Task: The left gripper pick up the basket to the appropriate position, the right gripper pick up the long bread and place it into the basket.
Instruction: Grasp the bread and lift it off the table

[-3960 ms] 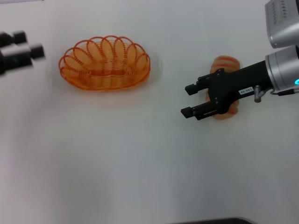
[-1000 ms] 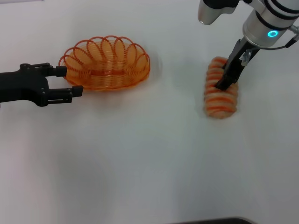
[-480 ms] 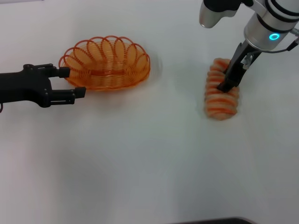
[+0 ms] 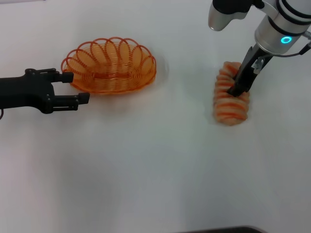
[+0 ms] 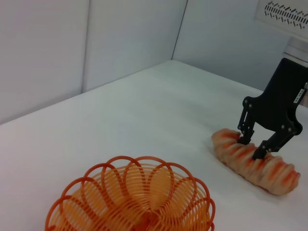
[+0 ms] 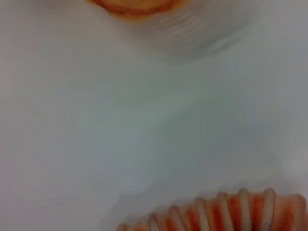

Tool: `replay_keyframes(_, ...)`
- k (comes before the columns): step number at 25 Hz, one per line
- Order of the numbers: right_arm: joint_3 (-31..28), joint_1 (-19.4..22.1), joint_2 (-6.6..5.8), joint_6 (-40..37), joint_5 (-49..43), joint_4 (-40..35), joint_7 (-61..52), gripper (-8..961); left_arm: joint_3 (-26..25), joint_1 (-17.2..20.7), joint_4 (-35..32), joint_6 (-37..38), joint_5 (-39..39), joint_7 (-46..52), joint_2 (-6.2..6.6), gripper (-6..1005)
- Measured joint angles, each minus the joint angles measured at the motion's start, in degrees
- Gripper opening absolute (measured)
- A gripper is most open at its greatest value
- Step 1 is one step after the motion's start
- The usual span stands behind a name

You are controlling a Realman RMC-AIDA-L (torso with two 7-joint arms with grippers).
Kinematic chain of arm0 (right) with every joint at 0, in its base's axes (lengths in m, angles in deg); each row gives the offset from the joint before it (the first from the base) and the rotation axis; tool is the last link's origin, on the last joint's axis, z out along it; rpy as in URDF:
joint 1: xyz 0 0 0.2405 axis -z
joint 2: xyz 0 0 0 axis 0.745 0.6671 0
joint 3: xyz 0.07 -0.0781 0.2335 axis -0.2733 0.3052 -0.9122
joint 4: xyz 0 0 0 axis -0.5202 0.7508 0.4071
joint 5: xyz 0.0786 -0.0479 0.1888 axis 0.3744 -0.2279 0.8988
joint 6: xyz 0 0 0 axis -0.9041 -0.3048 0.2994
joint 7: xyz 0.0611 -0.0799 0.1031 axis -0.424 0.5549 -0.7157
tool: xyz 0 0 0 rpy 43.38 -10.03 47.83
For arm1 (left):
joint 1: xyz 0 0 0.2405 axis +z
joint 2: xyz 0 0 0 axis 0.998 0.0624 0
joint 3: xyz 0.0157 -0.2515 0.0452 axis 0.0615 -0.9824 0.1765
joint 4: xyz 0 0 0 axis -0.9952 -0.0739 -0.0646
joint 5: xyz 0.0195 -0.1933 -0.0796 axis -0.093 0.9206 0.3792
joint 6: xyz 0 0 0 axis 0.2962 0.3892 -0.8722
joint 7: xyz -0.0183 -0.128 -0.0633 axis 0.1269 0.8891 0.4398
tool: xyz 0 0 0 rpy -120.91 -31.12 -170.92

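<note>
The orange wire basket [image 4: 109,65] stands upright on the white table at the back left; it also shows in the left wrist view [image 5: 130,202]. My left gripper [image 4: 77,87] is open at the basket's left end. One finger touches the rim and the other lies just in front of it. The striped long bread [image 4: 231,104] lies on the table at the right, also in the left wrist view [image 5: 272,173] and the right wrist view [image 6: 221,214]. My right gripper [image 4: 238,87] points down onto the loaf's middle, closing, its tips astride the loaf's top [image 5: 249,147].
The white table [image 4: 155,160] stretches bare between basket and bread and toward me. Grey walls [image 5: 72,43] rise behind the table's far edge. A dark edge shows at the bottom of the head view [image 4: 218,230].
My left gripper has crept right until it reached the basket's left end. My right gripper has moved across and down onto the bread. The basket has not moved.
</note>
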State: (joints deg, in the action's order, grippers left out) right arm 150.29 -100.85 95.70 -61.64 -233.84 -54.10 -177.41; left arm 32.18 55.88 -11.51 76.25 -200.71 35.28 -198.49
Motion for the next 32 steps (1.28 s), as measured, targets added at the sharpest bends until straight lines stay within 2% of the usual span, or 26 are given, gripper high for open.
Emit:
replay_keyframes(10,0.0,0.1,0.0,-0.3,0.0,0.0,-0.3,316,0.0,0.2,0.0,0.0,0.0,0.0,-0.06,793)
replay_keyframes(23,0.0,0.6,-0.09,-0.9,0.0,-0.2,-0.4,182,0.0,0.5,-0.7,1.4,0.0,0.9,0.07,792)
replay_keyframes(32,0.0,0.7,-0.09,-0.9,-0.3,-0.5,-0.1,153,0.1,0.5,-0.7,1.4,0.0,0.9,0.09,793)
